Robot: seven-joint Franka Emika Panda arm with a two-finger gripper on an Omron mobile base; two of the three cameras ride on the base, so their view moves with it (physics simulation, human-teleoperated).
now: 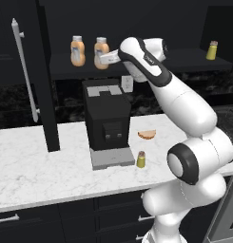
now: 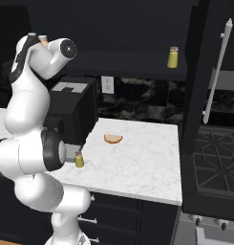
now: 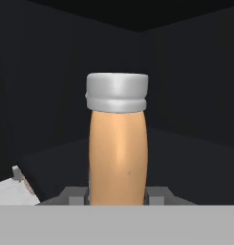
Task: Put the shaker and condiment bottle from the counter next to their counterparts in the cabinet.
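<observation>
My gripper (image 1: 107, 58) is shut on the orange condiment bottle (image 1: 101, 52), holding it upright inside the open black cabinet (image 1: 184, 60) at shelf height. Its counterpart, a like orange bottle (image 1: 77, 51), stands on the shelf just to the left, a small gap apart. In the hand view the held bottle (image 3: 117, 143) with its grey cap rises between my fingertips (image 3: 74, 195). The yellow-green shaker (image 1: 141, 159) (image 2: 79, 159) stands on the marble counter (image 1: 37, 161) in front of the coffee machine. A like shaker (image 1: 212, 50) (image 2: 173, 57) sits at the shelf's right end.
A black coffee machine (image 1: 107, 121) (image 2: 73, 112) stands on the counter under the shelf. A slice of bread (image 1: 147, 135) (image 2: 113, 139) lies beside it. The cabinet doors with long silver handles (image 1: 23, 71) (image 2: 218, 67) hang open on both sides. A stove (image 2: 211, 148) is at the right.
</observation>
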